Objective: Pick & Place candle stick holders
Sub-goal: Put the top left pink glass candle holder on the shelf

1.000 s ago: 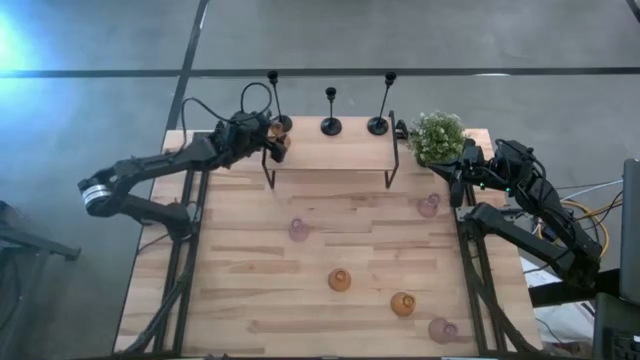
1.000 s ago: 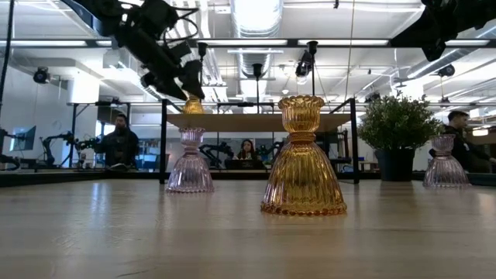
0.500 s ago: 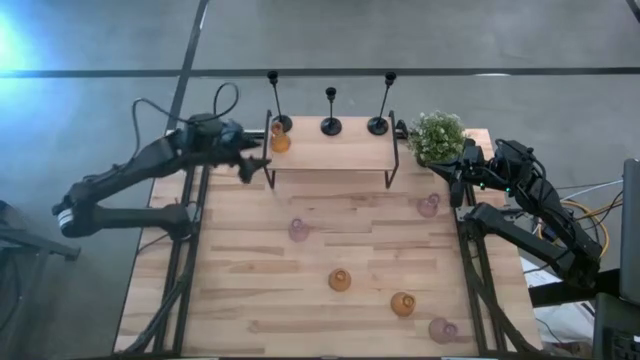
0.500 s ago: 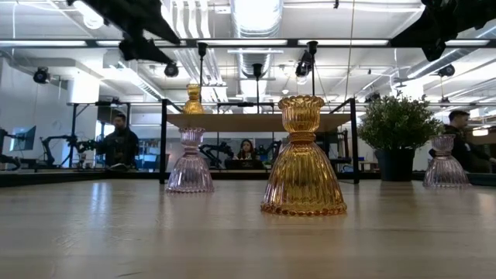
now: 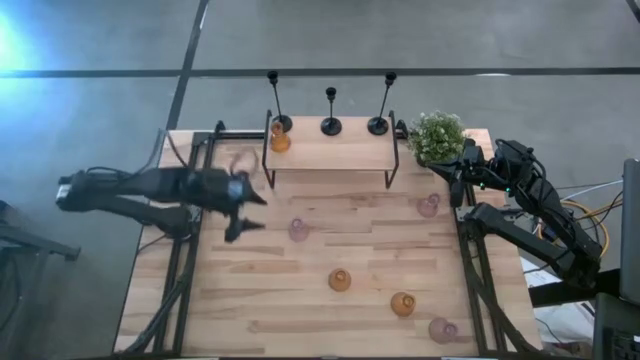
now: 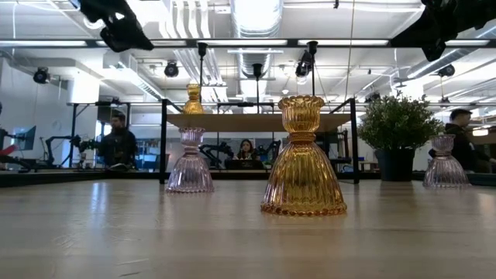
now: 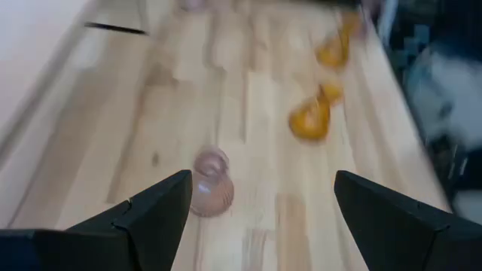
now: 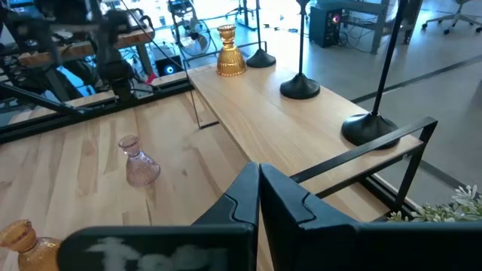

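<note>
Our left gripper (image 5: 243, 208) hung empty above the tabletop (image 5: 250, 300), fingers (image 7: 162, 207) spread wide apart and clasping nothing. Just ahead of it, slightly to one side of its line, stood a pink glass holder (image 5: 298, 230) — in the left wrist view it sat close by one finger. Beyond that were two amber glass holders (image 5: 340, 280), near each other, with another pink one well past them.

We judged the step in hand to be the reach for the next glass holder. One amber holder (image 5: 279, 141) already stood on the wooden shelf (image 5: 330, 150), beside the three black stemmed holders (image 5: 331, 125). The next move called for centring the pink holder between the fingers, descending, then closing.

Our right gripper (image 8: 258, 199) waited near the plant (image 5: 436, 135) — fingers pressed together, empty.
</note>
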